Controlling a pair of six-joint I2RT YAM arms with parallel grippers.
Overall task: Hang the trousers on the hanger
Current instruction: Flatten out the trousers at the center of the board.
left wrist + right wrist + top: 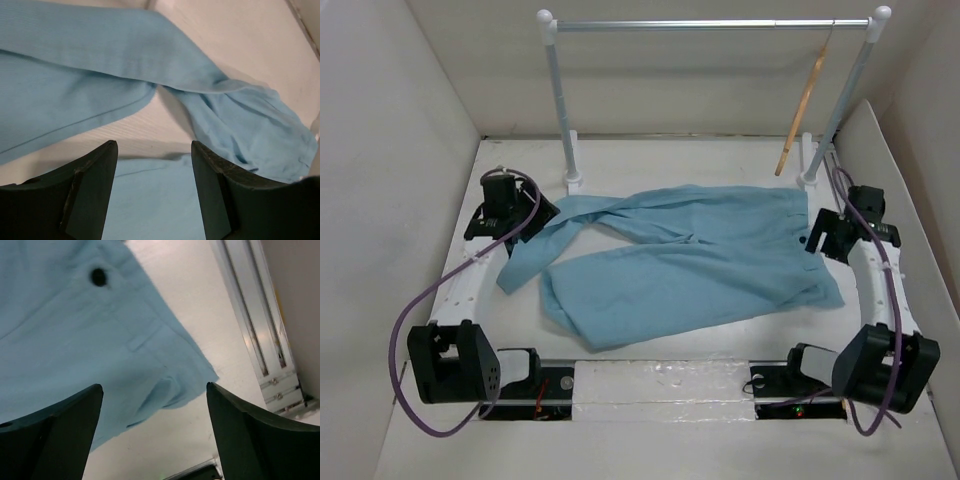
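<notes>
White table (660,160) boxed in by plain white walls (380,120); clothes rail (710,24) stands across the far edge.

Left side: left gripper (538,214) is raised at the far-left of the table, fingers spread apart, nothing between them. It is just beside the leg ends of the trousers (690,260).

Centre: the trousers lie flat on the table, legs running left, waistband to the right. The far leg crosses over itself near its cuff.

Right side: the hanger (803,105) hangs by its hook from the right end of the rail, tilted, well apart from the trousers. Right gripper (817,236) is at the waistband edge, fingers wide apart, holding nothing.

Progress, as judged: no step of the task is done. The cloth is ungripped and the hanger is on the rail. All of it is left: lifting the trousers, bringing them to the hanger, draping them over the crossbar.

View differences:
- Top view alone shows the hanger and rail, and the whole layout.
- Left wrist view shows the open left gripper (154,147) over bare table between two folds of the trousers (75,100), with the crumpled cloth to the right.
- Right wrist view shows the open right gripper (154,387) above the waistband corner of the trousers (75,340), the dark button (98,276), and a metal strip (255,315) along the table edge.
</notes>
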